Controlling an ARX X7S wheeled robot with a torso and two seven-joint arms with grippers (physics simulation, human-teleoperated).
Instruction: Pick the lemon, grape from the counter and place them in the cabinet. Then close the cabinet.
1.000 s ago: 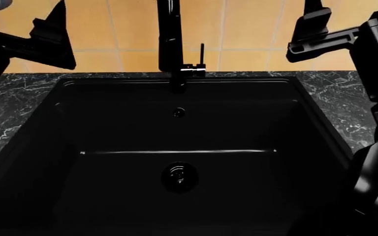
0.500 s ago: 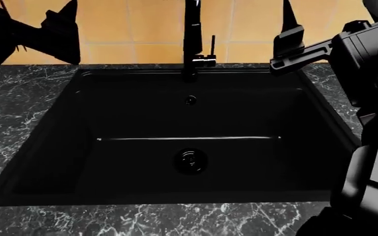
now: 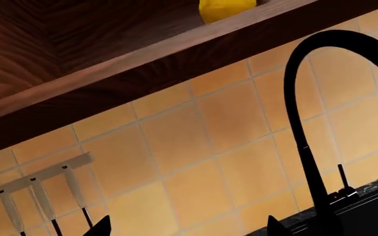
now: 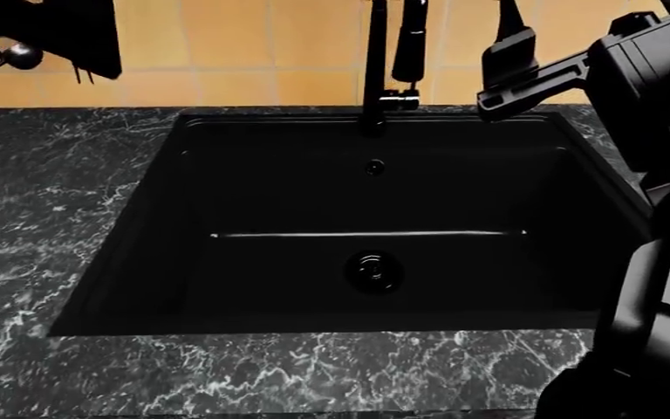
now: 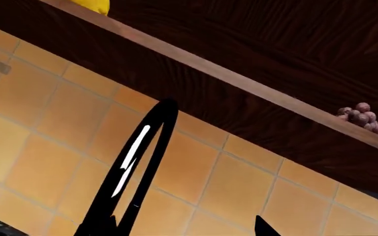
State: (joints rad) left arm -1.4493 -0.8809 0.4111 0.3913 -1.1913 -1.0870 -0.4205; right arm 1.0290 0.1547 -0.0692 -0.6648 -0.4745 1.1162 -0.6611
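Lemon (image 3: 226, 9), bright yellow and smooth, already sits inside the dark wooden cabinet (image 5: 261, 49) on its shelf lip, and the dusky purple grape bunch (image 5: 360, 117) rests further along the same ledge, so by my judgement only the closing is left. No door shows in any view, so the first need is to find it, likely by raising the head or backing the base from the dark marble surface (image 4: 44, 218). Both grippers hang high before the orange tiled wall (image 3: 196, 147), 2 fingertips (image 3: 100, 227) apart and pinching nothing; the right jaws likewise spread. Push the door flat, clear of the black tap (image 3: 307, 123).
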